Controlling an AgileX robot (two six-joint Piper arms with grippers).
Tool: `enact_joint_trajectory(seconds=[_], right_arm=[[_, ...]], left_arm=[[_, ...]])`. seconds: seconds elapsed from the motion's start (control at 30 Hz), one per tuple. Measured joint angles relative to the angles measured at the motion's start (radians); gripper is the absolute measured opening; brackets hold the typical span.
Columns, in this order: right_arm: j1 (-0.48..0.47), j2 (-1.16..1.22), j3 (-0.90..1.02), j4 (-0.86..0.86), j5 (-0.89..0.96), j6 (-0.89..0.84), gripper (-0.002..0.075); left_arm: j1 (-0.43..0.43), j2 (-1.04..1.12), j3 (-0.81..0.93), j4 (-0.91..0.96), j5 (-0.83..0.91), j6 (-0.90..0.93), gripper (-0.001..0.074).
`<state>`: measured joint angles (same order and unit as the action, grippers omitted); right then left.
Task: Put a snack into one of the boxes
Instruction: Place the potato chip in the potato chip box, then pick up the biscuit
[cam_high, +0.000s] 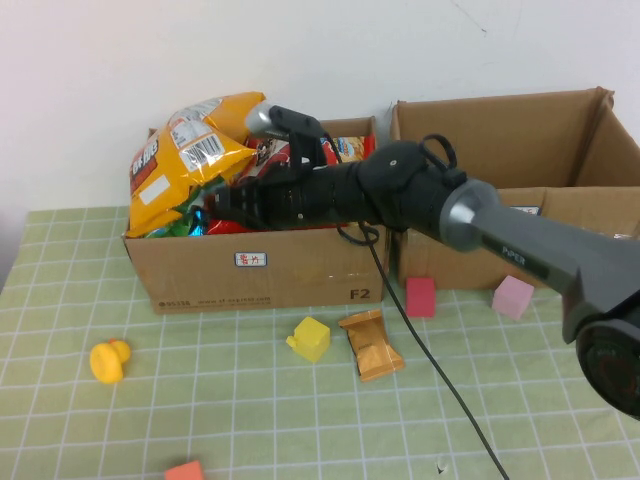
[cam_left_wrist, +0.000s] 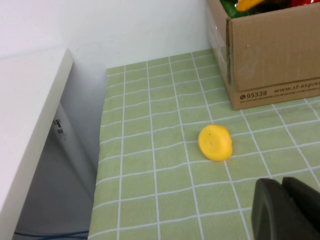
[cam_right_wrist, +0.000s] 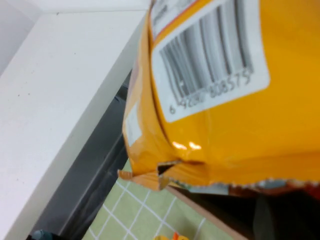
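Observation:
A yellow snack bag (cam_high: 190, 150) sticks up, tilted, over the left corner of the left cardboard box (cam_high: 250, 270), which is piled with several snack packs. My right gripper (cam_high: 215, 192) reaches across into that box and is shut just under the bag's lower sealed edge. In the right wrist view the bag (cam_right_wrist: 225, 100) fills most of the picture, with its barcode showing, and the right gripper (cam_right_wrist: 280, 210) is dark just under its crimped edge. The right box (cam_high: 500, 130) stands open beside it. My left gripper (cam_left_wrist: 282, 200) is shut and empty, well above the green mat; it is out of the high view.
A yellow duck (cam_high: 108, 360) lies on the mat left of the box and shows in the left wrist view (cam_left_wrist: 215, 142). Yellow (cam_high: 311, 338), orange (cam_high: 370, 345), red (cam_high: 420, 297) and pink (cam_high: 512, 297) blocks lie in front of the boxes. A black cable crosses the mat.

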<state>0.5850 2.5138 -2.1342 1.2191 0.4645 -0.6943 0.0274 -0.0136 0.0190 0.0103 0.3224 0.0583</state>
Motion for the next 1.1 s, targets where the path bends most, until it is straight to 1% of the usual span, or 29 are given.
enact_joint_trajectory(seconds=[0.1, 0.2, 0.23, 0.3, 0.37, 0.4, 0.47, 0.5, 0.57, 0.63, 0.73, 0.8, 0.87, 0.97, 1.03, 1.1], right_arm=[[0.000, 0.002, 0.000, 0.011, 0.000, 0.000, 0.0004], [0.000, 0.002, 0.000, 0.023, 0.004, -0.006, 0.0064], [0.000, 0.002, 0.000, 0.032, 0.008, -0.008, 0.0107], [-0.004, 0.002, 0.000, 0.064, 0.019, -0.013, 0.0224], [-0.012, 0.002, 0.000, 0.137, 0.048, -0.032, 0.0350], [-0.018, 0.002, 0.000, 0.180, 0.071, -0.050, 0.0400], [-0.035, 0.002, 0.000, 0.250, 0.132, -0.082, 0.0451], [-0.046, 0.002, 0.000, 0.279, 0.169, -0.095, 0.0459], [-0.070, -0.005, 0.000, 0.309, 0.236, -0.118, 0.0448], [-0.095, -0.020, 0.000, 0.311, 0.309, -0.127, 0.0395], [-0.127, -0.058, 0.000, 0.311, 0.430, -0.155, 0.0240], [-0.141, -0.090, 0.000, 0.311, 0.519, -0.182, 0.0110], [-0.142, -0.125, 0.000, 0.302, 0.574, -0.196, 0.0053], [-0.142, -0.192, 0.000, 0.232, 0.626, -0.202, 0.0018], [-0.140, -0.247, 0.000, 0.139, 0.642, -0.205, 0.0011], [-0.140, -0.317, 0.000, -0.011, 0.651, -0.186, 0.0009]], left_arm=[[0.000, 0.000, 0.000, 0.000, 0.000, 0.000, -0.0002], [0.000, 0.000, 0.000, 0.000, 0.000, 0.000, -0.0002], [0.000, 0.000, 0.000, 0.000, 0.000, 0.000, -0.0002], [0.000, 0.000, 0.000, 0.000, 0.000, 0.000, -0.0002], [0.000, 0.000, 0.000, 0.000, 0.000, 0.000, -0.0002], [0.000, 0.000, 0.000, 0.000, 0.000, 0.000, -0.0002], [0.000, 0.000, 0.000, 0.000, 0.000, 0.000, -0.0002], [0.000, 0.000, 0.000, 0.000, 0.000, 0.000, -0.0002], [0.000, 0.000, 0.000, 0.000, 0.000, 0.000, -0.0002], [0.000, 0.000, 0.000, 0.000, 0.000, 0.000, -0.0002], [0.000, 0.000, 0.000, 0.000, 0.000, -0.003, -0.0002], [0.000, 0.000, 0.000, 0.000, 0.000, -0.003, -0.0002], [0.000, 0.000, 0.000, 0.000, 0.000, -0.003, -0.0002], [0.000, 0.000, 0.000, 0.000, 0.001, -0.003, -0.0002], [0.000, 0.000, 0.000, 0.000, 0.001, -0.003, -0.0002], [0.000, 0.000, 0.000, 0.000, 0.001, -0.003, -0.0002]])
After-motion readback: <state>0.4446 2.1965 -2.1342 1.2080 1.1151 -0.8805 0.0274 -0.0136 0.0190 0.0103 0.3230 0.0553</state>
